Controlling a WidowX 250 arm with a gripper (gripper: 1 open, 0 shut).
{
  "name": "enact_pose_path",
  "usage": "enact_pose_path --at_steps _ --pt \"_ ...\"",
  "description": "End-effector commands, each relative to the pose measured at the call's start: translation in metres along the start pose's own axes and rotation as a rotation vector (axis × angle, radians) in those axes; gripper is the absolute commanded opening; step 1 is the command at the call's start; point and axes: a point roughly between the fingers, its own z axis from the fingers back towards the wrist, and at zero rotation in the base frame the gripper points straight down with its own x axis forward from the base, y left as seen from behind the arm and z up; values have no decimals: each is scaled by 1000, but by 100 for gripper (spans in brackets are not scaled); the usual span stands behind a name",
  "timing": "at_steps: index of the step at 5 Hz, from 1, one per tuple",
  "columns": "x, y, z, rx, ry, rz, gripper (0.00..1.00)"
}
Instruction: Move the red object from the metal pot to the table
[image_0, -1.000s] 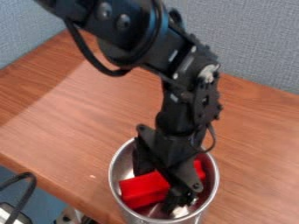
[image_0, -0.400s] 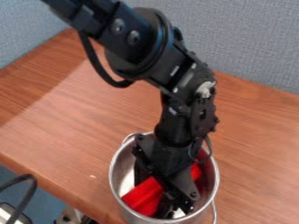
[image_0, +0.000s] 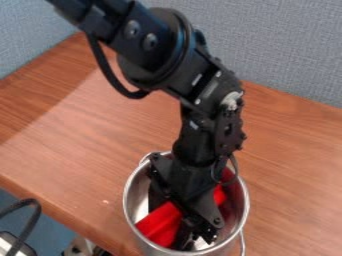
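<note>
Jaws are reached steeply down inside the metal pot, below its rolled rim, carried by a black arm that enters from the upper left. They are seen apart, and the red object is seen lying tilted in the pot bottom, directly against and partly under them; a grip on it is suggested, though the contact itself is hidden by the black wrist. More red is glimpsed to the right of the jaws. The pot is set on the wood-grain counter, near its front edge.
</note>
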Motion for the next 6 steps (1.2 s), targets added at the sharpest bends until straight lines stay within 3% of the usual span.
enact_pose_path --at_steps 1,5,6 --pt "2 6 10 16 -40 14 0" --pt "1 18 24 37 -64 45 0" --pt "2 25 40 49 -85 70 0"
